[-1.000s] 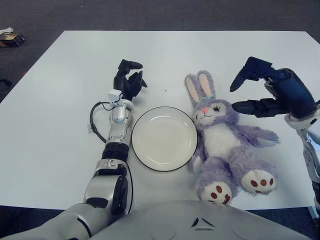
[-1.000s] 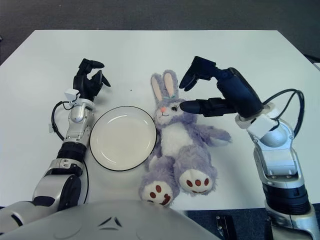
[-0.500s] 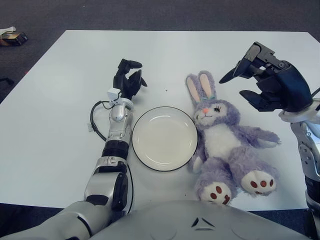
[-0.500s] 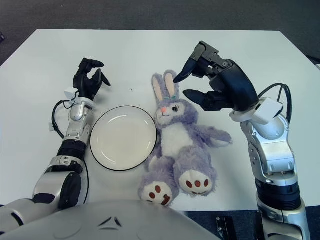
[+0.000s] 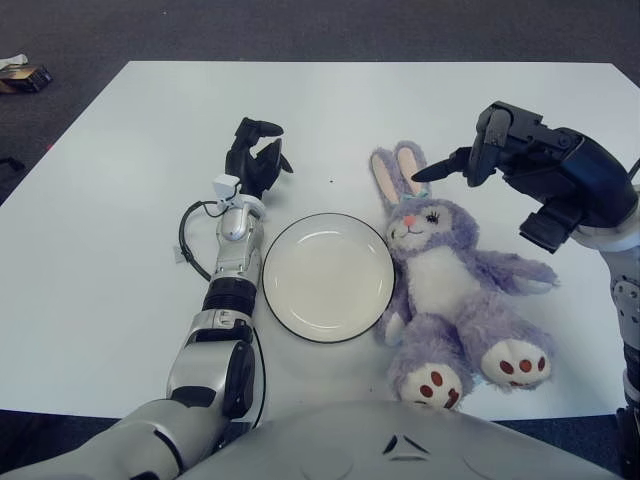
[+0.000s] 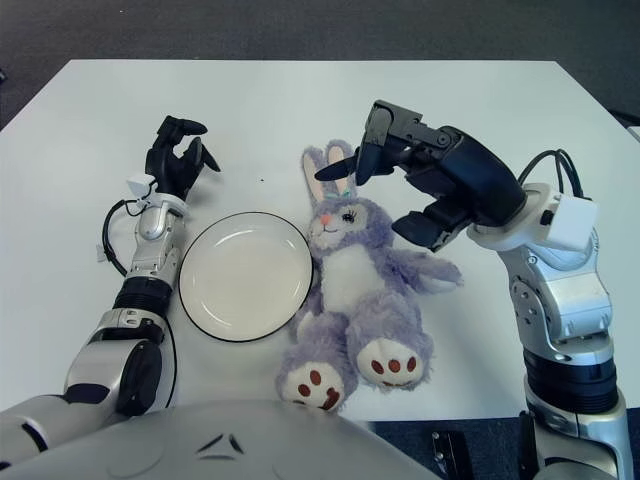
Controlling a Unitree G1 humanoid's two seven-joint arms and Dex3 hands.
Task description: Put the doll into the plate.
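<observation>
A purple and white plush rabbit doll (image 5: 452, 290) lies on its back on the white table, head away from me, just right of the plate. The plate (image 5: 327, 277) is round, white with a dark rim, and empty. My right hand (image 5: 500, 175) hovers above the doll's head and right arm, fingers spread, one fingertip (image 5: 425, 175) pointing left over the ears (image 6: 332, 172). It holds nothing. My left hand (image 5: 256, 155) shows up-left of the plate, its dark fingers loosely curled and empty.
The white table (image 5: 120, 250) runs to its far edge with dark floor beyond. A small dark object (image 5: 22, 76) lies on the floor at the far left. A cable loop (image 5: 188, 240) hangs off my left forearm near the plate.
My right hand has rotated and moved left, coming over the doll's head, its fingers now reaching toward the ears. The doll, plate and left hand have not moved.
</observation>
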